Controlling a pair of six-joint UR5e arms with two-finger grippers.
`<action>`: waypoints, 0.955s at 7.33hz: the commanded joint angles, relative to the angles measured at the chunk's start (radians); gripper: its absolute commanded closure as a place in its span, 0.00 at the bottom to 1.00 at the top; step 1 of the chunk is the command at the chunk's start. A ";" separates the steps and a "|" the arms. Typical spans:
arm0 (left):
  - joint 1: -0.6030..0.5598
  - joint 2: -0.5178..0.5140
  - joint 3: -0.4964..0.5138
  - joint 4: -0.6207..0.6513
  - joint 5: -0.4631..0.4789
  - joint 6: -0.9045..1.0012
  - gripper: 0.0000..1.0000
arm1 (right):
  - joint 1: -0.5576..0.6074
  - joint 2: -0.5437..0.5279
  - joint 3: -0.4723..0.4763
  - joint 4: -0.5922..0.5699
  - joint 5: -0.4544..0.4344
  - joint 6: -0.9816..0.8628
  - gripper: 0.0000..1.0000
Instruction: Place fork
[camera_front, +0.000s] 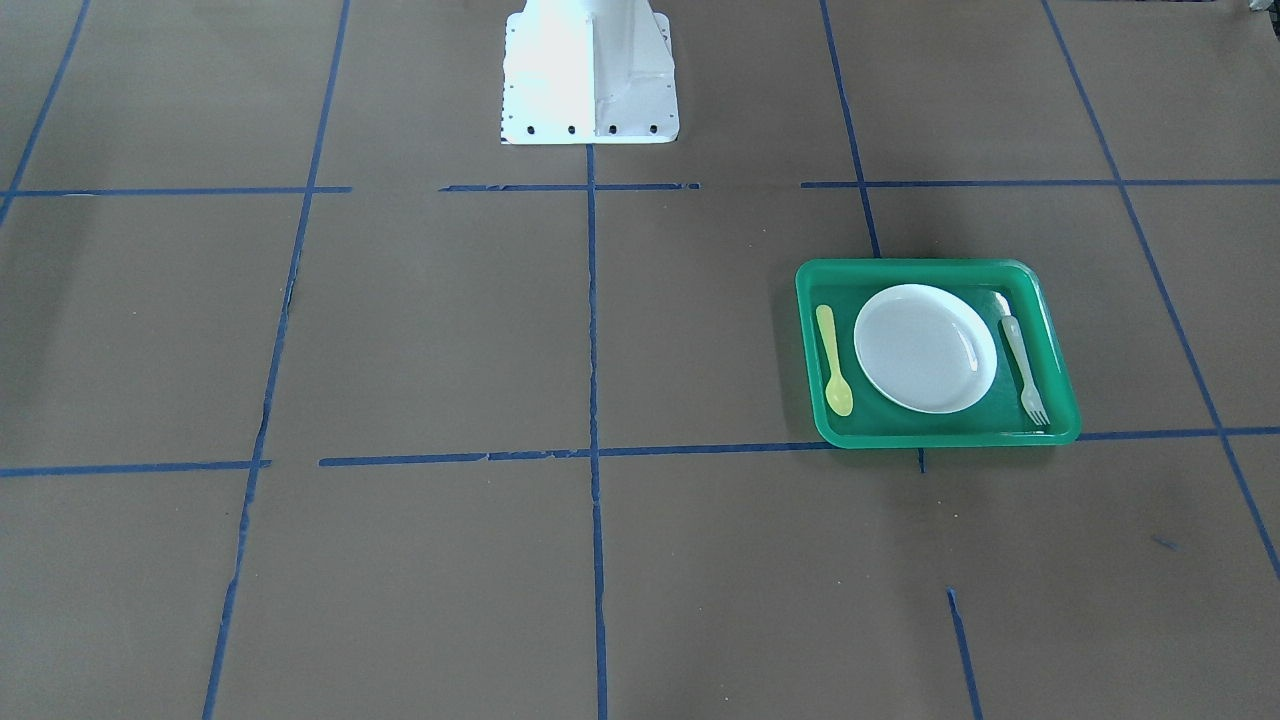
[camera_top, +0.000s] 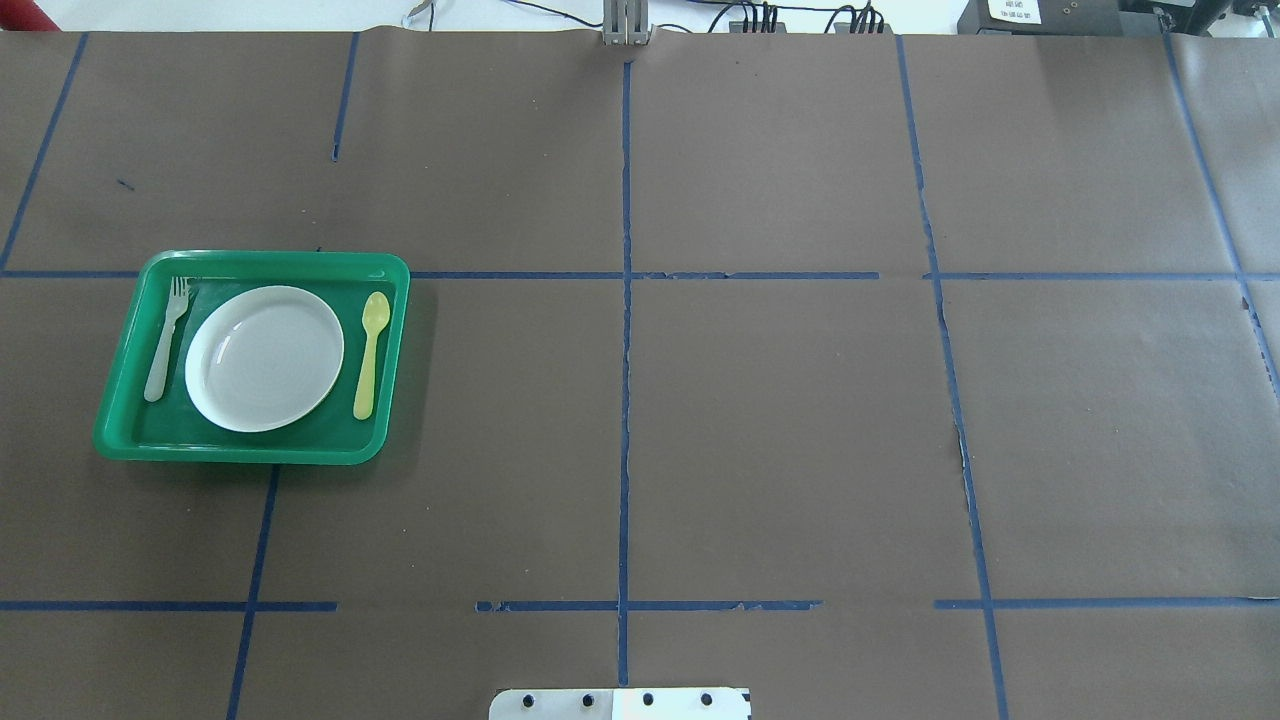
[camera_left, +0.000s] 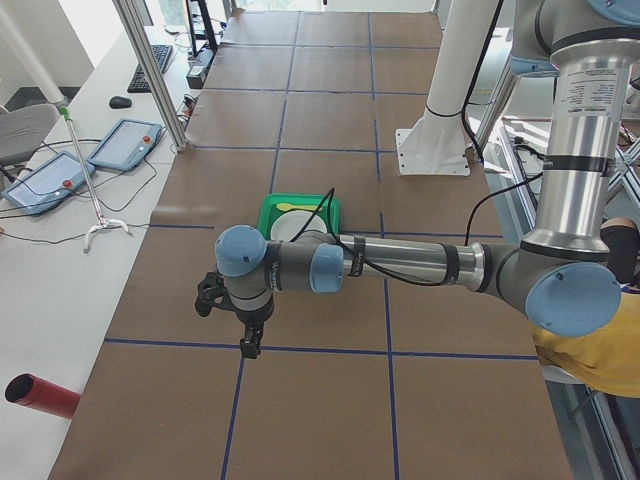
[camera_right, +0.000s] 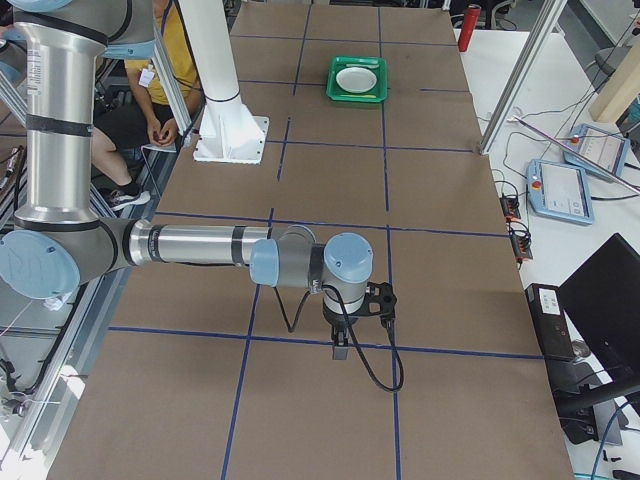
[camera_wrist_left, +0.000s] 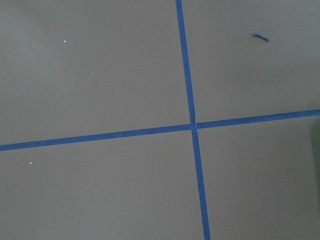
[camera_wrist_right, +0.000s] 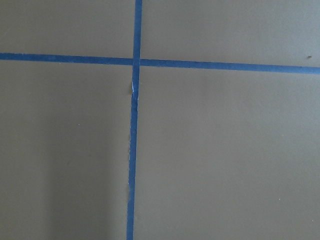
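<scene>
The left gripper (camera_left: 247, 347) hangs fingers-down over the brown paper-covered table (camera_top: 780, 420), near a crossing of blue tape lines (camera_top: 625, 400). It shows only in the side view, so I cannot tell how far its jaws are parted, but it is holding nothing. The same goes for the right gripper (camera_right: 340, 348), which is well apart from it at the table's other end. The small pale translucent plastic fork (camera_top: 165, 340) lies flat in the green rectangular plastic tray (camera_top: 270, 258). It is just beside the round white plate (camera_top: 264, 358) on the robot's left, tines pointing away from the robot. The yellow plastic spoon (camera_top: 369, 345) lies on the plate's other side.
</scene>
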 joint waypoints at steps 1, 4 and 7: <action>-0.002 -0.036 0.004 0.086 0.001 0.015 0.00 | 0.000 0.000 0.002 0.000 0.000 0.001 0.00; 0.002 -0.052 0.061 0.110 -0.002 0.039 0.00 | 0.000 0.000 0.002 0.000 0.000 -0.001 0.00; -0.004 -0.045 0.046 0.096 -0.011 0.041 0.00 | 0.000 0.000 0.002 0.000 0.000 -0.001 0.00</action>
